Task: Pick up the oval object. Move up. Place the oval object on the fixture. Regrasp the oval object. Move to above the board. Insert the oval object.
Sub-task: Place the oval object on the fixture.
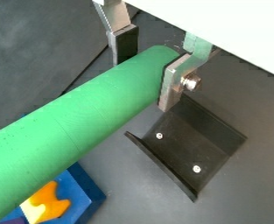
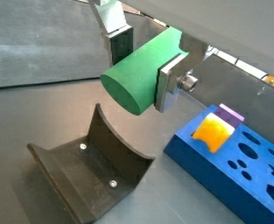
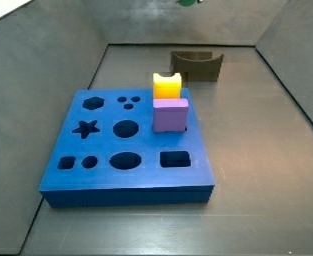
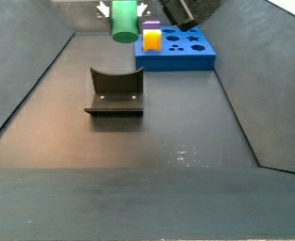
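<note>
My gripper [image 1: 147, 61] is shut on the oval object [image 1: 74, 131], a smooth bright green peg held tilted between the silver fingers [image 1: 174, 80]. In a wrist view the peg's flat oval end [image 2: 133, 83] faces the camera, with the gripper [image 2: 145, 61] clamped across it. The peg hangs in the air above the dark fixture [image 2: 98, 162], apart from it. In a side view the peg [image 4: 123, 21] sits high over the fixture [image 4: 114, 91]. The blue board [image 3: 125, 140] with shaped holes lies on the floor in front of the fixture [image 3: 196, 65].
A yellow notched block [image 3: 167, 85] and a purple cube [image 3: 171, 114] stand on the board's right edge, also seen in a wrist view [image 2: 212, 129]. Grey walls slope up round the floor [image 4: 175, 141].
</note>
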